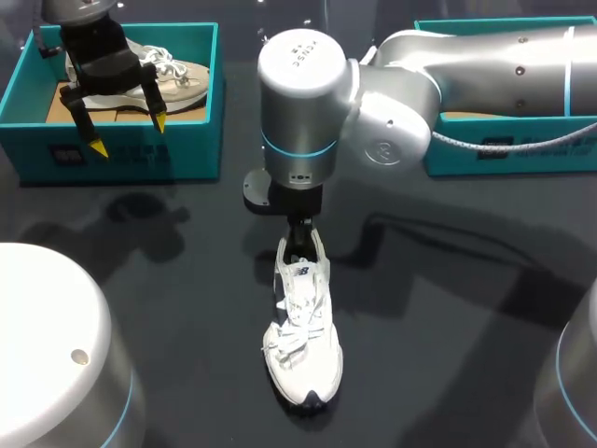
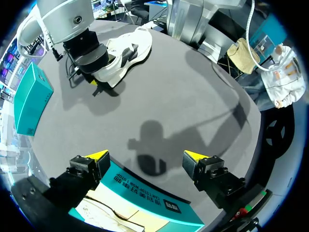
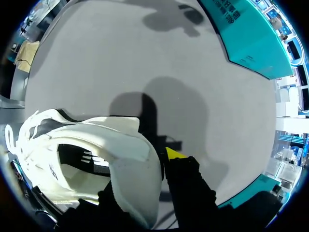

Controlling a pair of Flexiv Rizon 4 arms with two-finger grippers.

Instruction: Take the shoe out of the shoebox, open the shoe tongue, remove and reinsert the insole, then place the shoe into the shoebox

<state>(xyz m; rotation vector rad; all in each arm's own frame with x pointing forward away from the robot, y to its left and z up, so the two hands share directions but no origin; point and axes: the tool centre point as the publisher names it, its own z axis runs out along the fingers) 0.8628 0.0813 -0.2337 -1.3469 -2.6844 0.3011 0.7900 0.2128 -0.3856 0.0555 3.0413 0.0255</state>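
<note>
A white laced shoe (image 1: 303, 327) lies on the dark table, toe toward the front edge. My right gripper (image 1: 300, 235) comes straight down onto its heel. In the right wrist view the heel collar (image 3: 130, 159) sits between the fingers, one yellow tip (image 3: 176, 153) against its back, the other finger hidden inside the shoe. My left gripper (image 1: 129, 134) hangs open over the front wall of the left teal shoebox (image 1: 121, 159), which holds a second pale shoe (image 1: 177, 77). In the left wrist view, the left gripper (image 2: 146, 157) stands above that box (image 2: 145, 203), with the white shoe (image 2: 128, 50) far ahead.
A second teal shoebox (image 1: 522, 154) stands at the back right, partly under my right arm. Large white arm bases fill the front left (image 1: 47, 345) and front right corners. Bare dark table surrounds the shoe.
</note>
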